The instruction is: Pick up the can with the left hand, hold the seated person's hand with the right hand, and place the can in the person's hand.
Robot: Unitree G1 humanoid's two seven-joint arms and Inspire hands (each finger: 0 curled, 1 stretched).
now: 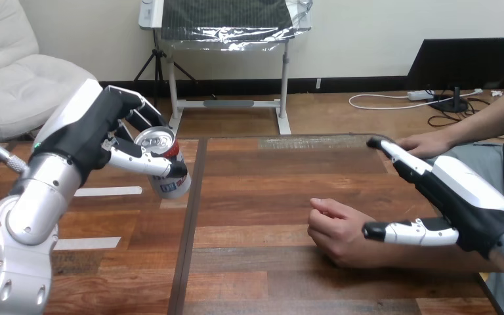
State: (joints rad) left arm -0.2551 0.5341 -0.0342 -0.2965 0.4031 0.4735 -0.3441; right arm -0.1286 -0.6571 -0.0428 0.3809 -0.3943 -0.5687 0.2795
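The can (170,180) is up off the table (269,197), hanging over its left part, just left of the dark seam (189,223) that runs from the near edge to the far edge. It is tilted, its silver top facing the camera and its red, white and blue body sloping down toward the right. The left hand (85,134) has it clamped: the thumb (138,161) lies across the front of the can below the rim, and the fingers (146,113) curl round behind it. That hand's silver forearm (33,203) climbs in from the near left corner.

Moving right across the wood, the person's hand (338,230) rests on the table right of centre, nearer the near edge than the far one. It is loosely curled with the knuckles pointing left, well apart from the can, and its forearm runs off toward the right edge.

Over that forearm sits the right hand (459,190). Its fingers (394,152) are straight, reaching toward the far right corner, and its thumb (407,231) sticks out leftward with the tip at the person's wrist. Nothing is wrapped round the wrist. I cannot tell whether the thumb actually touches it.

At the far right corner, the person's other hand (426,143) lies flat at the table's edge, just beyond the right hand's fingertips.
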